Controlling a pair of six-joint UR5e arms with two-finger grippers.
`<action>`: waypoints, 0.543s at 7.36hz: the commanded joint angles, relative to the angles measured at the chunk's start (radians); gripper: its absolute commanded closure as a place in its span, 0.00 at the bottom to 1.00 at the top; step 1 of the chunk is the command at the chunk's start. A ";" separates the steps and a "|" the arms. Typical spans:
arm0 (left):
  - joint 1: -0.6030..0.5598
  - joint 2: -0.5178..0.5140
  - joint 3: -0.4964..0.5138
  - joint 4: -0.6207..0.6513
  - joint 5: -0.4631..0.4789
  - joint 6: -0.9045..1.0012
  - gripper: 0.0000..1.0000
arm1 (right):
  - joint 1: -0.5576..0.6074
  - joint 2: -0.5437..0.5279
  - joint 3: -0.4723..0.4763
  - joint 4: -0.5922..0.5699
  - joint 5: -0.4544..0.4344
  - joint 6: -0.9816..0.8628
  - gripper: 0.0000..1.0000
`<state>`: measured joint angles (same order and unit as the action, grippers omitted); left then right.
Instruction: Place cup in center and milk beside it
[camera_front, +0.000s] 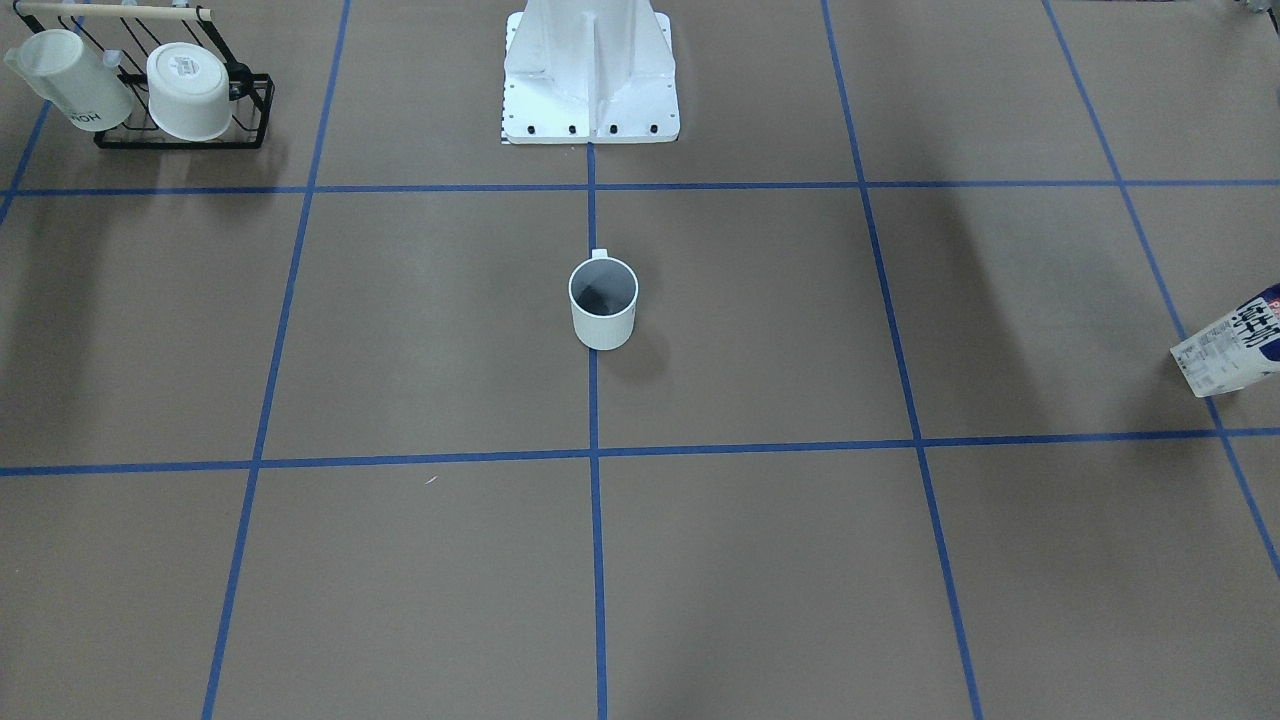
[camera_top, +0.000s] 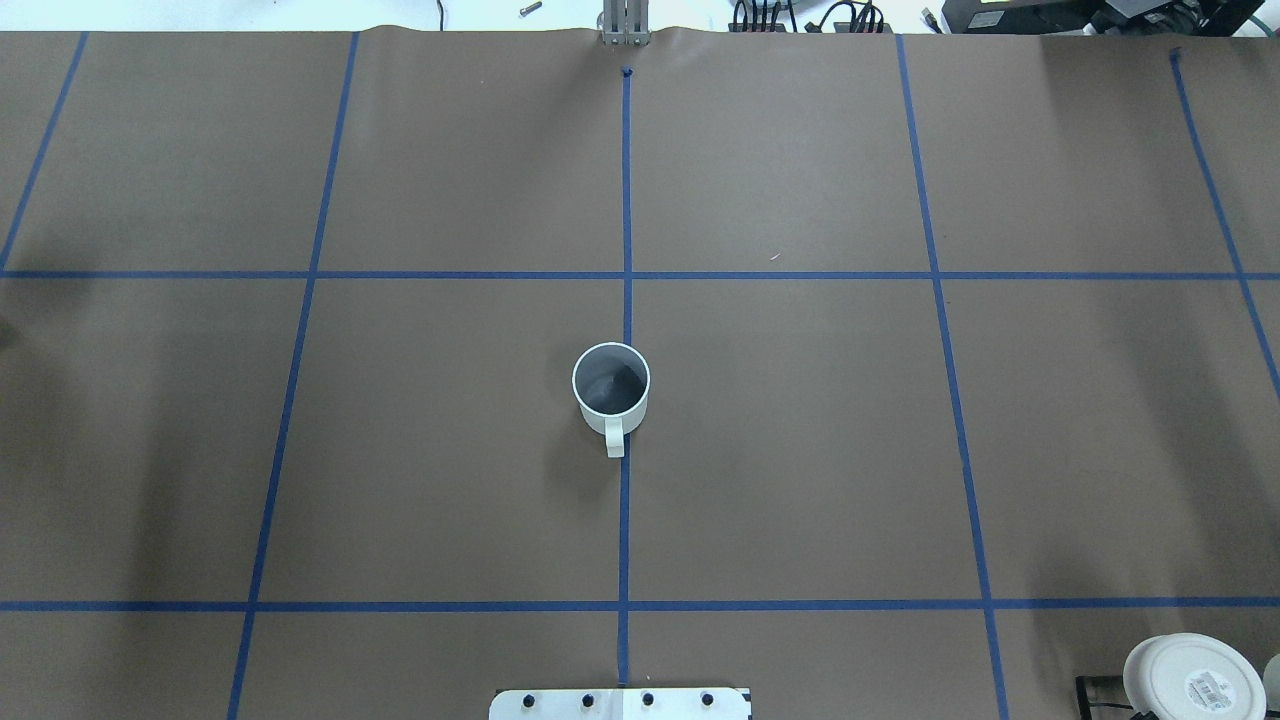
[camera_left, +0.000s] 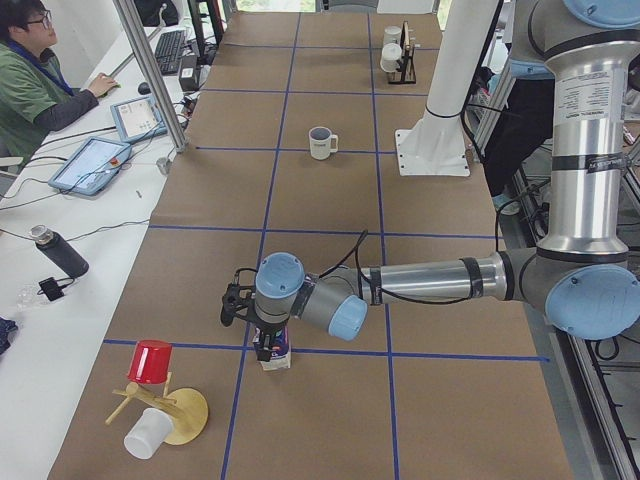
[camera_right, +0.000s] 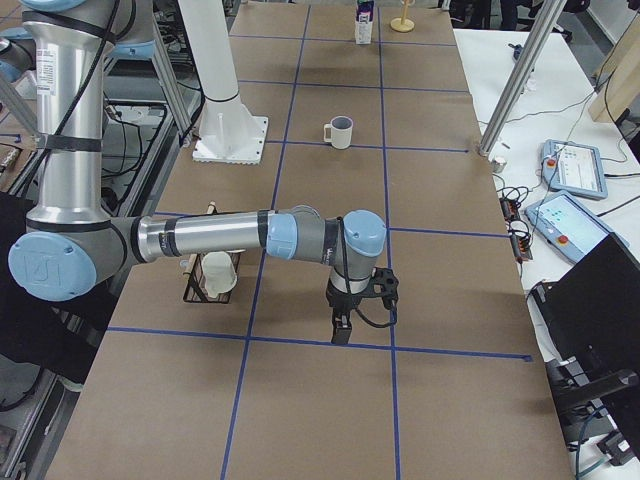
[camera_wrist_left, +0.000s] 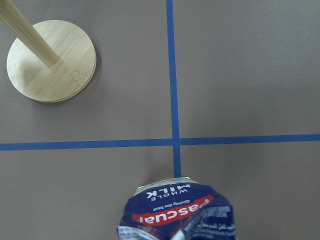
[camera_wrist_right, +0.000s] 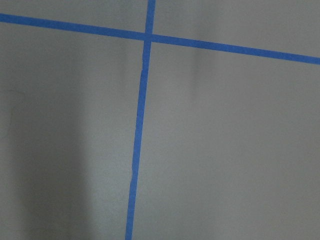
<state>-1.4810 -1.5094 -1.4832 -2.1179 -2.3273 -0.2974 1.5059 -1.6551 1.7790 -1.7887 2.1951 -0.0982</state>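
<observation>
Matte brown paper (camera_top: 800, 450): cylindrical cup (camera_top: 611, 395) central, boxy milk (camera_wrist_left: 172, 212) beneath left tool (camera_left: 268, 328), grip unclear, right tool (camera_right: 342, 328) open

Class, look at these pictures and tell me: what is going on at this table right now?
The cup already stands upright on the middle tape line, in the center. The milk is far off toward the robot's left, and the left arm's tool is right at its top. Whether the tool grips the milk cannot be told. The right tool points down far off on the other side, away from both.
</observation>
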 joint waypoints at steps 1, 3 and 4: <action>0.014 0.000 0.035 -0.051 0.014 -0.003 0.02 | -0.003 0.000 -0.001 0.000 0.000 0.002 0.00; 0.015 0.000 0.034 -0.053 0.014 -0.002 0.21 | -0.003 0.000 -0.001 0.000 0.000 0.002 0.00; 0.015 0.000 0.031 -0.062 0.011 -0.002 0.50 | -0.004 0.000 -0.001 0.000 0.000 0.002 0.00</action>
<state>-1.4671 -1.5095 -1.4506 -2.1716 -2.3143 -0.2996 1.5029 -1.6552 1.7779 -1.7886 2.1951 -0.0967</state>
